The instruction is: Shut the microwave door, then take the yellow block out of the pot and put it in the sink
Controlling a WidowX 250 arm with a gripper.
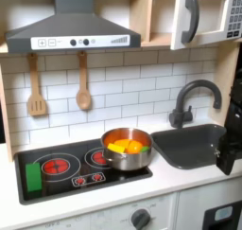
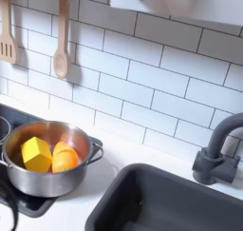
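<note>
The white toy microwave door (image 1: pixel 201 19), with its pale window and thick grey vertical bar handle, sits at the top right of the first exterior view and looks flush with the cabinet, so the closing step appears done. The round shiny silver metal pot (image 1: pixel 127 149) stands on the worktop (image 1: pixel 132 188) at the right end of the black stove top (image 1: pixel 66 168), just left of the dark grey rectangular sink (image 1: pixel 194 145) with its dark curved faucet (image 1: pixel 192 99).

In the second exterior view the small yellow chunky block (image 2: pixel 36 153) lies inside the pot (image 2: pixel 47 174) on the left, touching a rounded orange piece (image 2: pixel 65 158) on its right. The block looks rigid, light and smooth, probably hard plastic. Its flat faces offer the best grip, taken from above across two opposite sides, keeping clear of the orange piece and the pot wall.

The hand (image 1: pixel 227 154) is a dark shape at the right edge of the first exterior view, beside the sink and partly cut off. I cannot tell how far it is open, and nothing is seen in it. The block's underside is hidden by the pot.
</note>
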